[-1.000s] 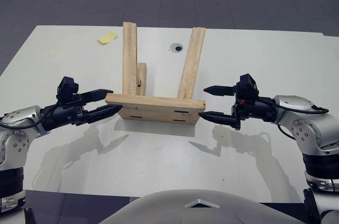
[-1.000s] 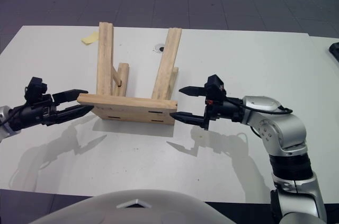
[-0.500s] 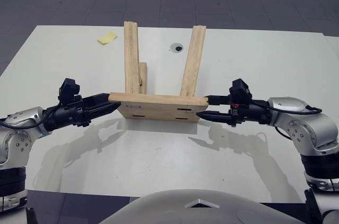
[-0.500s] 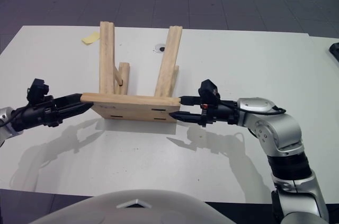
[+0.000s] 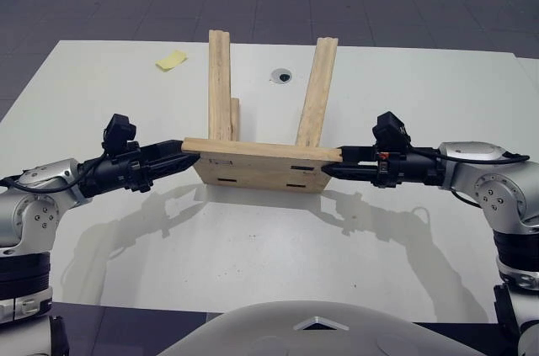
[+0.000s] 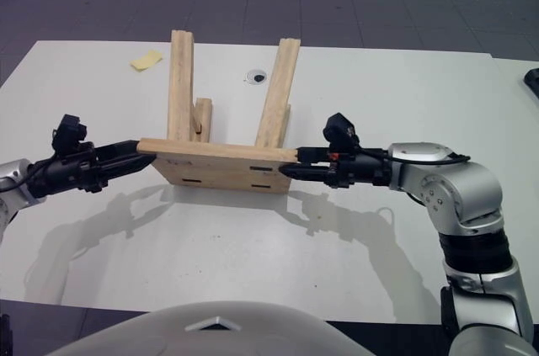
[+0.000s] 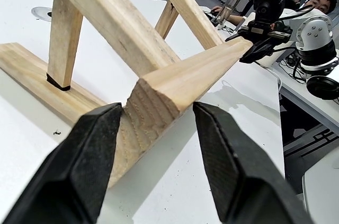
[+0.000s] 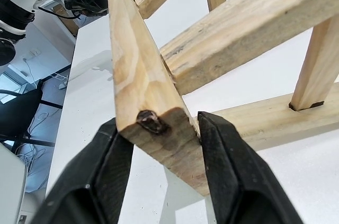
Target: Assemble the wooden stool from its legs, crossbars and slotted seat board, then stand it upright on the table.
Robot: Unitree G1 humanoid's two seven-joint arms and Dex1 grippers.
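The stool is lying on its side in the middle of the table (image 5: 404,255). The seat board (image 5: 261,164) is standing at its near end, and the legs (image 5: 220,78) are running away from it toward the table's far edge. The left tool (image 5: 184,156) is clamping the board's left end and the right tool (image 5: 331,164) its right end, one facing the other across the board. A paper note (image 5: 171,59) is lying at the far left, left of the legs, and a round hole (image 5: 282,77) is sitting between the legs' far ends.
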